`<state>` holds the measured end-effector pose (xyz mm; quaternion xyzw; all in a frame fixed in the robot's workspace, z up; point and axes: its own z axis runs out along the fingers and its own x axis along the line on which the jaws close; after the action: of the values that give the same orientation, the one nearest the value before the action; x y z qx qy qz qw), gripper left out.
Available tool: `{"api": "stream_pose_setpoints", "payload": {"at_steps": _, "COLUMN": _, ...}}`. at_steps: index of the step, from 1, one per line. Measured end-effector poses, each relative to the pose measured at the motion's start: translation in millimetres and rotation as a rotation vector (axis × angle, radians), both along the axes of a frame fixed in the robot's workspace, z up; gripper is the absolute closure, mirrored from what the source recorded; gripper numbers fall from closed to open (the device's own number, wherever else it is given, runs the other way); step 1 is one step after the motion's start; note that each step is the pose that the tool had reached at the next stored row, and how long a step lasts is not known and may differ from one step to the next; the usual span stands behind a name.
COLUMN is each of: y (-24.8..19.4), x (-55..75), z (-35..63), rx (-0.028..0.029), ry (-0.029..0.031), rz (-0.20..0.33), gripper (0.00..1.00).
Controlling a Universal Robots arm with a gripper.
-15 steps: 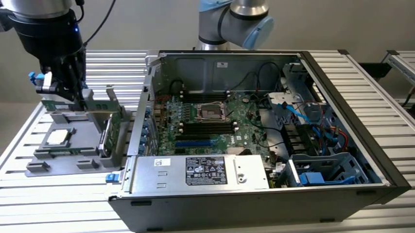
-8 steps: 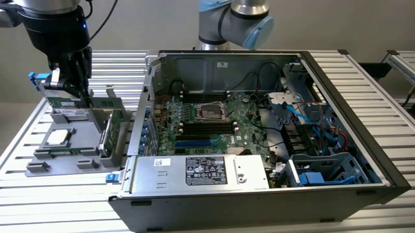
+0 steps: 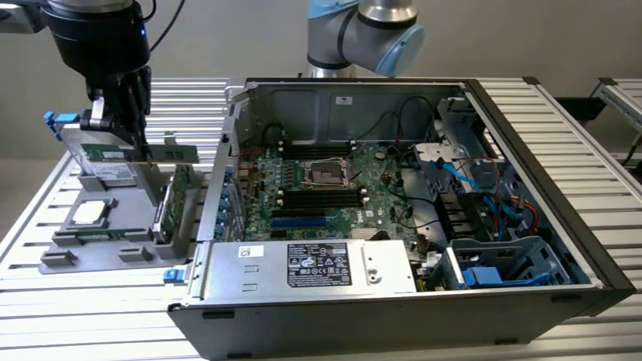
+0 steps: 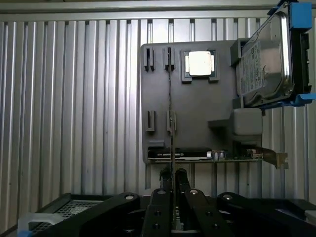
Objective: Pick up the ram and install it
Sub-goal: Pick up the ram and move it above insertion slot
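Pincer point(image 4: 172, 174) is clenching the ram point(image 4: 171, 123) over the grey tray point(image 4: 197, 108); we are judging that any tilt could snag it on the neighbouring expansion card point(image 3: 179, 192).

green ram point(image 3: 113, 154); blk claw point(image 4: 173, 174); grey tray point(image 3: 59, 259); silver ribbed table point(image 3: 71, 331)
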<state>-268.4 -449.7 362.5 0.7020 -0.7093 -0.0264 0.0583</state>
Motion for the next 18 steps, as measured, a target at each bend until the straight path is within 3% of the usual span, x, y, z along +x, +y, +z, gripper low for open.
{"api": "stream_pose_setpoints", "payload": {"at_steps": 18, "y": 9.9, "x": 28.7, "z": 11.8, "rx": 0.0001, "ry": 0.0113, "rz": 0.0, "gripper": 0.84}}
